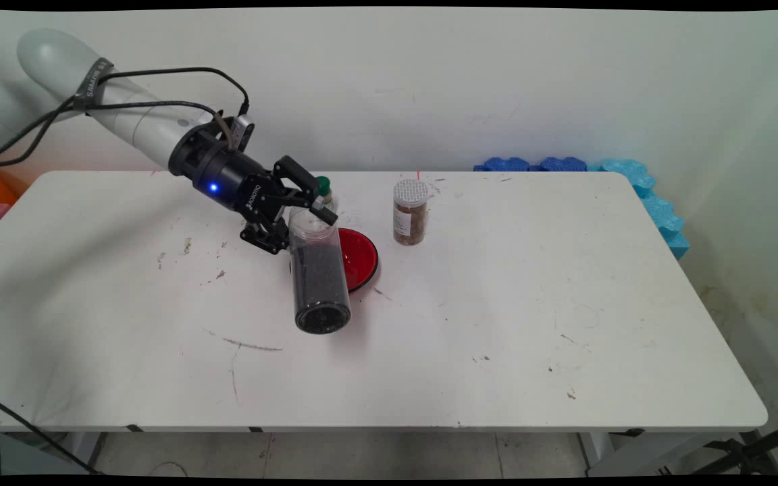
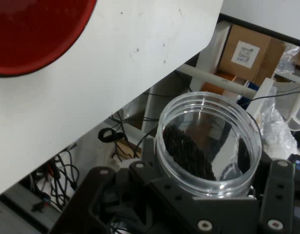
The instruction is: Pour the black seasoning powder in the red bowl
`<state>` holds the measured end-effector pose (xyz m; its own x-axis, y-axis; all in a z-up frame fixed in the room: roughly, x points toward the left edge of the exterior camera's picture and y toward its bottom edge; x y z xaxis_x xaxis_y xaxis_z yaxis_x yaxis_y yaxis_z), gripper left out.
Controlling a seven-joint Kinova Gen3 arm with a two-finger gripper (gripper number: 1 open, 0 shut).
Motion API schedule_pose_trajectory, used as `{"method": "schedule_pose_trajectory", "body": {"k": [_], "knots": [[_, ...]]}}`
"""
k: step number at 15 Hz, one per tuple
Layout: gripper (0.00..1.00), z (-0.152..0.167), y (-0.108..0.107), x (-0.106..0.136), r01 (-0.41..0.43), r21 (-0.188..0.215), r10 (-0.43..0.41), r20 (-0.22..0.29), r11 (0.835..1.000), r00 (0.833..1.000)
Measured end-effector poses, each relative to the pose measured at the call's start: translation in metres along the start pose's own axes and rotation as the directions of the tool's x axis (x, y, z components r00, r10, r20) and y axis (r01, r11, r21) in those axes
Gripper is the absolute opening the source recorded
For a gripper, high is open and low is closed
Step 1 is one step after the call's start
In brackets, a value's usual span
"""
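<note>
While the arm reaches in from the upper left of the main view, its black two-finger pincer (image 1: 308,202) is clamped on a clear plastic jar (image 1: 319,273) partly filled with dark granules. The fingers grip the jar near its open mouth, one on each side. The jar hangs below the pincer, clear of the white table (image 1: 564,324), with its closed base tilted toward the camera. In the hand view, the open jar (image 2: 208,141) has no lid, and the dark granules lie against one inner wall rather than at the mouth.

Just beyond and beneath the pincer lies a red dish (image 1: 359,258), partly hidden by the held jar; its rim (image 2: 32,34) fills the upper left of the hand view, and no granules are visible on the part that shows. Close behind the pincer stands a small green-capped bottle (image 1: 323,186), largely hidden. Farther off, on the side away from the arm, stands a spice jar (image 1: 410,211) with a perforated silvery cap and brown contents.
</note>
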<state>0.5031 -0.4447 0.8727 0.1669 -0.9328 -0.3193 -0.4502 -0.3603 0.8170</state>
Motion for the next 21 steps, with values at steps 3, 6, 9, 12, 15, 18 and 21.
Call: {"method": "schedule_pose_trajectory", "body": {"k": [3,6,9,12,15,18,21], "knots": [[0.00,-0.0016,-0.0009,-0.0010,0.034,-0.013,-0.034,0.007,0.999,0.999],[0.00,-0.0028,-0.0018,-0.0025,0.062,-0.023,-0.062,0.016,0.998,0.998],[0.00,-0.0037,-0.0027,-0.0027,0.084,-0.031,-0.084,0.021,0.996,0.996],[0.00,-0.0035,-0.0027,-0.0012,0.105,-0.039,-0.104,0.022,0.994,0.994],[0.00,-0.0020,-0.0008,0.0007,0.123,-0.050,-0.122,0.024,0.991,0.992],[0.00,-0.0013,0.0007,0.0022,0.140,-0.058,-0.139,0.025,0.988,0.990],[0.00,-0.0020,0.0018,0.0032,0.158,-0.065,-0.157,0.026,0.985,0.987]]}}
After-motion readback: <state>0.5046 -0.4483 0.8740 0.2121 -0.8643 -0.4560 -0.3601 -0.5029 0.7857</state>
